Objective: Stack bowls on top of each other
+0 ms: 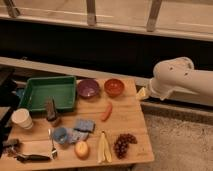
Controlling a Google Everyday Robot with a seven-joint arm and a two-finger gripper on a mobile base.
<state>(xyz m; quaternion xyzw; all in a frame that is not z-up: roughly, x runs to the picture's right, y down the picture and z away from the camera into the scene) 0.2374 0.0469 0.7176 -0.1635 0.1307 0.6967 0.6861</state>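
Observation:
The dark purple bowl point(88, 88) and the orange-red bowl point(114, 87) stand side by side, upright and apart, at the back of the wooden table point(135, 120). Both look empty. My white arm point(175, 80) hangs past the table's right edge, to the right of the orange-red bowl. The gripper itself shows as a yellowish piece at the arm's tip.
A green tray point(47, 92) sits left of the purple bowl. In front lie a red chili point(106, 111), a white paper cup point(21, 119), a light-blue cup point(60, 134), blue sponges point(82, 125), an apple point(81, 149), a banana point(103, 148) and grapes point(123, 144). The yellowish piece point(142, 93) at the right edge is my gripper.

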